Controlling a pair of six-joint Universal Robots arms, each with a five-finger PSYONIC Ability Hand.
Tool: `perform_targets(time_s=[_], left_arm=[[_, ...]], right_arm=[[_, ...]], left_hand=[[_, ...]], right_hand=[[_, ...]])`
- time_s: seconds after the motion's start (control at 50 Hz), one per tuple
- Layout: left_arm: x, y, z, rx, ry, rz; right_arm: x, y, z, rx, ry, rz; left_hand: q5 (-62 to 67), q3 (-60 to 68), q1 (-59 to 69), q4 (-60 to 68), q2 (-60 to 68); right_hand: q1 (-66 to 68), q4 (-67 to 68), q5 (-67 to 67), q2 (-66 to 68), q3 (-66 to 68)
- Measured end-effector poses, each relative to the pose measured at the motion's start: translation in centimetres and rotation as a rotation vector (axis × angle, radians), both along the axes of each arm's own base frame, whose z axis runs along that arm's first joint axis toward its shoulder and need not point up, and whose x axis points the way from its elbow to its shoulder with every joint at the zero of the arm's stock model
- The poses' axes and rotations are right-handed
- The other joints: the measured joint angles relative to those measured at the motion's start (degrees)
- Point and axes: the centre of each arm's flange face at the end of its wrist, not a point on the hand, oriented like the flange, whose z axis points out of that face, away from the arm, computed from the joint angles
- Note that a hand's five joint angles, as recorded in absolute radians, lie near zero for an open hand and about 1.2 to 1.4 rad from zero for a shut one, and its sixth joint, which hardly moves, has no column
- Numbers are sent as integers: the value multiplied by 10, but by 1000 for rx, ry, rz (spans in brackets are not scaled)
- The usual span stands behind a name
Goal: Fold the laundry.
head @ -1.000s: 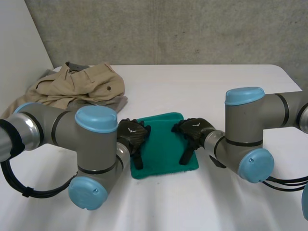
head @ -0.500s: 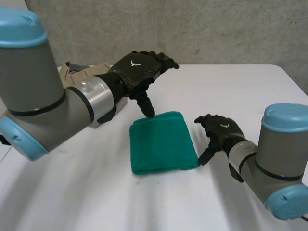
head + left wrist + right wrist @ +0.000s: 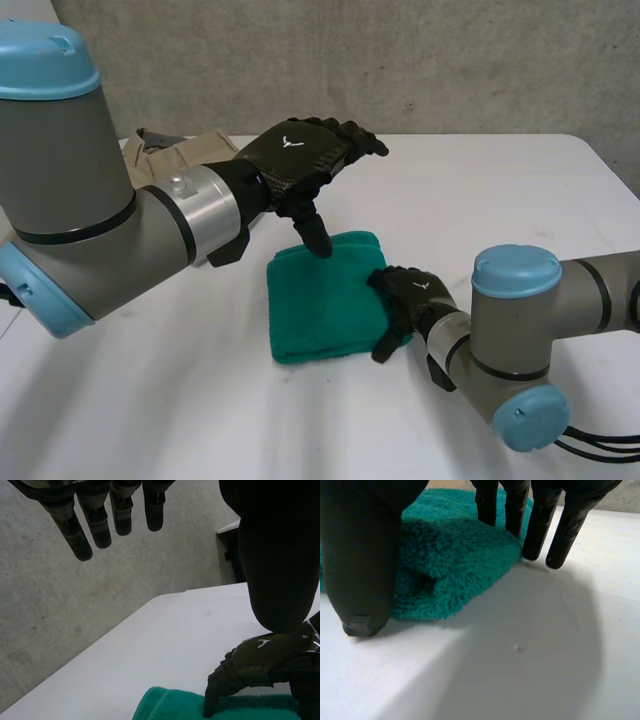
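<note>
Though half hidden, beige garment (image 3: 200,150) (crumpled).

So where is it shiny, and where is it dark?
Head view: light glints on the glossy back of the left hand and on the silver ring of its arm. Left wrist view: a soft sheen on the back of the right hand. Right wrist view: the fold of the green towel is dark inside.

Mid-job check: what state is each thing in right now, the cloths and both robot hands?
Green terry towel: folded into a flat rectangle on the white table.
Beige crumpled garment: unfolded, heaped at the table's far left.
Left robot hand: open, fingers straight, above the towel's far edge.
Right robot hand: open, straight fingers resting on the towel's near right corner.
</note>
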Motion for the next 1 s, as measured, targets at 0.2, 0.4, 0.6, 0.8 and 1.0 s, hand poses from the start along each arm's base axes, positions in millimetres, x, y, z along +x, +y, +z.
perform_targets(time_s=[0.2, 0.4, 0.6, 0.8, 1.0], left_arm=[[0, -1, -3, 6, -5, 1], [0, -1, -4, 9, -6, 1], [-1, -2, -6, 13, -8, 0], [-1, -2, -9, 20, -11, 1], [-2, -2, -9, 19, -11, 0]], right_arm=[[11, -17, 9, -31, -78, -21], [17, -26, 13, -39, -110, -13], [21, -24, 13, -23, -137, 26], [5, -75, 29, -88, -196, -65], [-65, -165, 32, -218, -86, -228]], left_hand=[[0, 0, 0, 0, 0], [0, 0, 0, 0, 0], [0, 0, 0, 0, 0], [0, 0, 0, 0, 0], [0, 0, 0, 0, 0]], right_hand=[[165, 221, 195, 214, 222], [22, 11, 19, 16, 18], [316, 397, 378, 395, 382], [333, 471, 428, 448, 439], [333, 471, 432, 448, 439]])
